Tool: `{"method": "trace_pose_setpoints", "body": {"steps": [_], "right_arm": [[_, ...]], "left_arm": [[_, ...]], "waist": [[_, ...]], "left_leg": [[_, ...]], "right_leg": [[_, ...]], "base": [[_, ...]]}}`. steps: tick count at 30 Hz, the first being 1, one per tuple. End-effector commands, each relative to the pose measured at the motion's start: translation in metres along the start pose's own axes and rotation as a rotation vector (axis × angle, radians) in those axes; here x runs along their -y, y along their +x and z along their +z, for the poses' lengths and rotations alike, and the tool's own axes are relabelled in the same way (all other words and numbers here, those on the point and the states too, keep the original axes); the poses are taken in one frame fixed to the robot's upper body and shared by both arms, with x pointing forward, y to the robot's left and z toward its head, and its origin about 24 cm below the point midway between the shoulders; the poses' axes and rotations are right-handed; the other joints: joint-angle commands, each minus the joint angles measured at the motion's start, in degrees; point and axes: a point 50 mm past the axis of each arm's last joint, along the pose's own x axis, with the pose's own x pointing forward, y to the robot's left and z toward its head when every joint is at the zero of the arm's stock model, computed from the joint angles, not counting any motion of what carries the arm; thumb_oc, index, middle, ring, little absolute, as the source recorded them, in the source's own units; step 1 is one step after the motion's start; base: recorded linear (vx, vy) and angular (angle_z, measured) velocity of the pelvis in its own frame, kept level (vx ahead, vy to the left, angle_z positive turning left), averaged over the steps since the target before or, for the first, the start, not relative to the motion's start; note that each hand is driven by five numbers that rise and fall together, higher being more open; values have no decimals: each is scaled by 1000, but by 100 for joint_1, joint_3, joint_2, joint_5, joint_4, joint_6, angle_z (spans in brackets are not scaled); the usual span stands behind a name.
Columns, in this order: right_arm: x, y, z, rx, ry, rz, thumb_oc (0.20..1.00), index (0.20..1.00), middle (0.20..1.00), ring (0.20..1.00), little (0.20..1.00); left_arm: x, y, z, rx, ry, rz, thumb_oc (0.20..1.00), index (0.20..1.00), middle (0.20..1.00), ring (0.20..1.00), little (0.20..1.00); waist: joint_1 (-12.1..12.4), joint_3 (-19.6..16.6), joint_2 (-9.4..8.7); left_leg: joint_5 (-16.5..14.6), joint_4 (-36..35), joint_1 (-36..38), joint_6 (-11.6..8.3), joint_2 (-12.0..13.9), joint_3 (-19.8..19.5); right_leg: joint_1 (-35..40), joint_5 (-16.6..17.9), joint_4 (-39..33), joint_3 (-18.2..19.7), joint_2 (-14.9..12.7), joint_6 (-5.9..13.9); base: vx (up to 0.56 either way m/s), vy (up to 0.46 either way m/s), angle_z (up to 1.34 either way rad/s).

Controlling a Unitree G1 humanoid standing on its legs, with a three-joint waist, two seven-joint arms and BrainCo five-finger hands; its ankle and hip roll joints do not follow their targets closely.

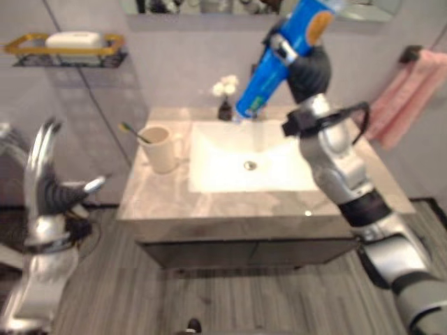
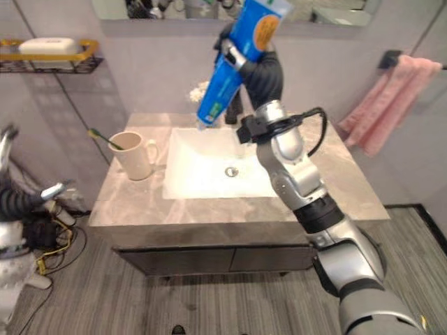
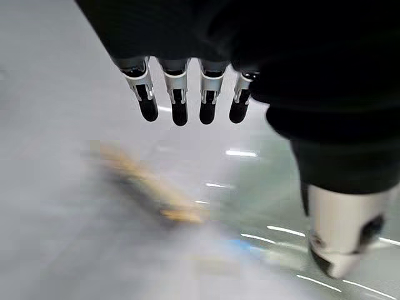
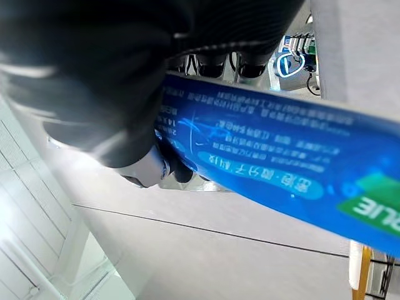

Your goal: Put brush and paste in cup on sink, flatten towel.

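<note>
The right hand [image 2: 253, 66] was up high, over the back of the sink [image 2: 209, 171]. Its fingers were wrapped tight around the big blue paste tube [image 2: 234, 59]. The tube pointed down and to the robot's left of the hand, with its cap end low over the basin. It looked like the hand held it that way so the cap end could go into the cup first.

The cup [image 1: 159, 148] stood on the counter [image 1: 160, 199], well off to the left of that hand and lower down. The brush [image 1: 130, 131] was already in the cup, with its end sticking out over the rim. So I think the brush part was done and the paste was next.

The pink towel [image 2: 385, 105] hung on the wall, off to the right of the hand. It looked bunched, not flat yet.

The left hand [image 1: 52, 185] was raised, beside the counter, holding nothing. Its fingers were straight and loose.
</note>
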Motion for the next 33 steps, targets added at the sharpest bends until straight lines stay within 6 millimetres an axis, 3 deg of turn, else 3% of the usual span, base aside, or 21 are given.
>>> {"method": "trace_pose_setpoints", "body": {"steps": [1, 3, 6, 8, 12, 13, 14, 17, 18, 19, 26, 33], "right_arm": [[-7, 29, 42, 209, -9, 15, 200, 200, 200, 200, 200], [-4, 29, 43, 211, -16, 2, 200, 200, 200, 200, 200], [3, 42, 53, 231, -89, -28, 200, 200, 200, 200, 200], [6, 44, 55, 238, -100, -37, 200, 200, 200, 200, 200], [12, 54, 67, 265, -171, -65, 200, 200, 200, 200, 200], [12, 59, 71, 273, -185, -80, 200, 200, 200, 200, 200], [13, 59, 71, 274, -187, -80, 200, 200, 200, 200, 200], [19, 63, 73, 263, -219, -99, 200, 200, 200, 200, 200], [19, 63, 73, 263, -219, -99, 200, 200, 200, 200, 200], [18, 68, 73, 250, -239, -95, 200, 200, 200, 200, 200], [42, 68, 72, 215, -340, -195, 200, 200, 200, 200, 200], [45, 61, 67, 205, -332, -209, 200, 200, 200, 200, 200]], "left_arm": [[-14, 30, 14, 98, -35, 60, 1000, 1000, 1000, 1000, 1000], [-14, 30, 15, 101, -42, 59, 1000, 1000, 1000, 1000, 1000], [-2, 18, -16, -61, -20, -20, 1000, 1000, 1000, 1000, 1000], [1, 16, -20, -81, -12, -40, 1000, 1000, 1000, 1000, 1000], [18, -5, -53, -253, 19, -165, 1000, 1000, 1000, 1000, 1000], [30, -24, -69, -344, 38, -273, 1000, 1000, 1000, 1000, 1000], [31, -24, -68, -342, 36, -273, 1000, 1000, 1000, 1000, 1000], [42, -50, -83, -438, 56, -404, 1000, 1000, 1000, 1000, 1000], [43, -50, -83, -438, 55, -404, 1000, 1000, 1000, 1000, 1000], [41, -63, -89, -520, -8, -381, 1000, 1000, 1000, 1000, 1000], [53, -64, -86, -522, -50, -420, 1000, 1000, 1000, 1000, 1000], [58, -61, -80, -486, -36, -442, 1000, 1000, 1000, 1000, 1000]], "waist": [[265, -176, -435], [296, -167, -444], [543, -74, -498], [557, -63, -494], [709, 31, -469], [766, 50, -463], [755, 47, -460], [820, 133, -417], [807, 126, -418], [864, 147, -425], [957, 260, -409], [939, 342, -393]], "left_leg": [[-562, 74, 81, 40, 222, -440], [-536, 74, 38, 45, 203, -493], [-417, 74, -238, 1, 125, -921], [-393, 74, -304, -3, 105, -1005], [-268, 74, -567, -27, 36, -1305], [-243, 74, -650, -34, 23, -1407], [-226, 74, -671, -28, 14, -1425], [-206, 74, -803, -9, -27, -1505], [-190, 74, -824, -3, -36, -1518], [-193, 74, -865, -1, -42, -1511], [-178, 74, -1086, -39, -105, -1663], [-190, 74, -1202, -11, -180, -1784]], "right_leg": [[37, 259, 24, -462, -446, 134], [36, 262, 24, -520, -453, 129], [95, 244, 24, -943, -486, 129], [98, 239, 24, -1040, -491, 131], [69, 249, 24, -1349, -503, 145], [55, 261, 24, -1450, -504, 149], [45, 269, 24, -1468, -509, 149], [-21, 281, 24, -1533, -516, 174], [-33, 290, 24, -1546, -521, 174], [-73, 282, 24, -1543, -525, 175], [-177, 258, 24, -1613, -534, 232], [-246, 247, 24, -1648, -550, 243]], "base": [[13, 2, 38], [4, 0, 35], [8, -18, 50], [7, -7, 64], [11, -7, 35], [31, 2, 37], [55, 4, 48], [23, 19, 29], [50, 40, 19], [26, 24, 7], [45, 10, 4], [37, 18, 10]]}}
